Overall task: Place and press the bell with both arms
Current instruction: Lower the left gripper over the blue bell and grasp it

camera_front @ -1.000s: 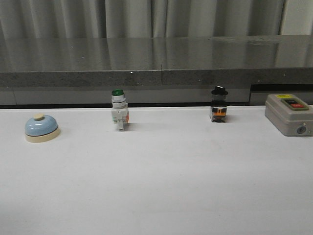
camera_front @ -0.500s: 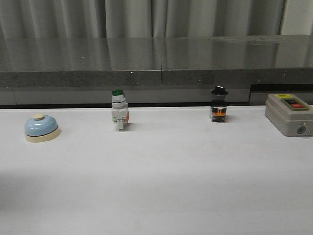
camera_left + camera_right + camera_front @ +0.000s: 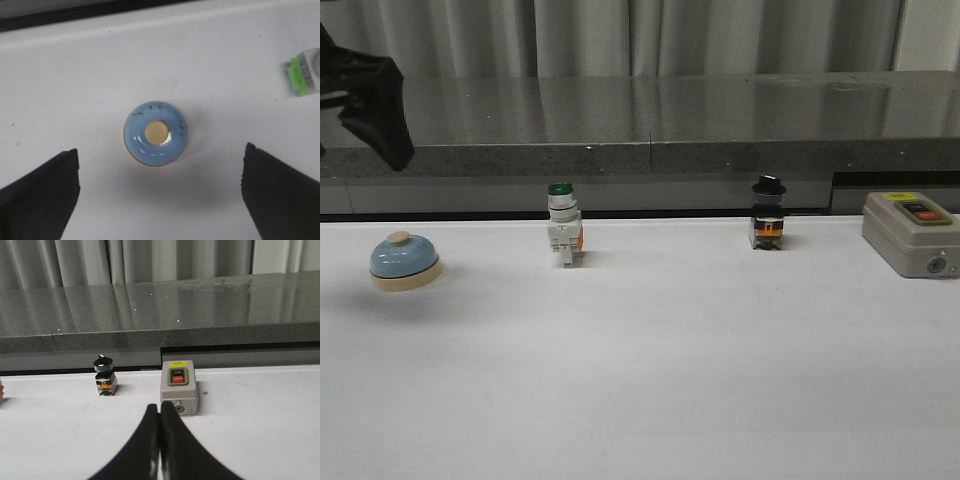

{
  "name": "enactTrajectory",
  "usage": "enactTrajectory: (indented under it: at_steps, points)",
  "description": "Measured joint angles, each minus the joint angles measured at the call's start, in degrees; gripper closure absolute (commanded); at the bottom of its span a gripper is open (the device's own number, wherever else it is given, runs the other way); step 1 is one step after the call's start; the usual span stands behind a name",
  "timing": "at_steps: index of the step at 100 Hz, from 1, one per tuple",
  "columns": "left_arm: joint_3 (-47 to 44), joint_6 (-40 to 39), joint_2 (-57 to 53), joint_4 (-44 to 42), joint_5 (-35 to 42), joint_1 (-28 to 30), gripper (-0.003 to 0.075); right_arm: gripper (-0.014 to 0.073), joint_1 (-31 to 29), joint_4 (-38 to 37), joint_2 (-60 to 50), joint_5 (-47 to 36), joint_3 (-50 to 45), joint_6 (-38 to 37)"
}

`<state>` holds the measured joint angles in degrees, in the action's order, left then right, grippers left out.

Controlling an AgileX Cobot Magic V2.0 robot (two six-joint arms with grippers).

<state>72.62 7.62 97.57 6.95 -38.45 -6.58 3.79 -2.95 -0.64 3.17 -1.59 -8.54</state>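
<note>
A small light-blue bell [image 3: 406, 262] with a cream base and cream knob is sitting on the white table [image 3: 650, 370], and it serves as the landmark here. The left gripper [image 3: 160, 192] is hanging directly above the bell with its two black fingers [image 3: 40, 192] spread wide, one to each side of the dome and well clear of it, touching nothing. In the front view only a dark part of the left arm [image 3: 365, 105] is showing, high above the bell. The right gripper [image 3: 160, 440] is sitting far from the bell with its fingers pressed together and holding nothing, pointing toward a grey box with red and black buttons [image 3: 179, 392]. Judging by this, the task is only beginning: the bell is not yet grasped, placed or pressed, so lifting, setting down and pressing all appear to remain. A green-capped white switch [image 3: 563, 235] is standing well apart from the bell toward the table's middle, and a black-capped switch [image 3: 767, 226] is standing farther along the same row. Behind the bell the table is ending at a dark raised ledge [image 3: 640, 150]; in front of the bell the surface is looking open for movement.
</note>
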Motion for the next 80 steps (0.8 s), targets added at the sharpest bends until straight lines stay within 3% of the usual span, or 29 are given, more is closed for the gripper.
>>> enactTrajectory:
  at_steps: [31, 67, 80]
  points:
    - [4.15, 0.0, 11.27, -0.11, 1.3, 0.0, 0.0093, 0.0658, 0.0, 0.0, 0.0, 0.0, 0.0, 0.0]
    - [4.59, 0.0, 16.37, -0.14, 3.53, 0.0, 0.0094, 0.0658, 0.0, 0.0, 0.0, 0.0, 0.0, 0.0]
    - [4.59, 0.0, 18.02, -0.14, 3.72, -0.32, 0.0136, 0.0658, 0.0, 0.0, 0.0, -0.08, 0.0, 0.0]
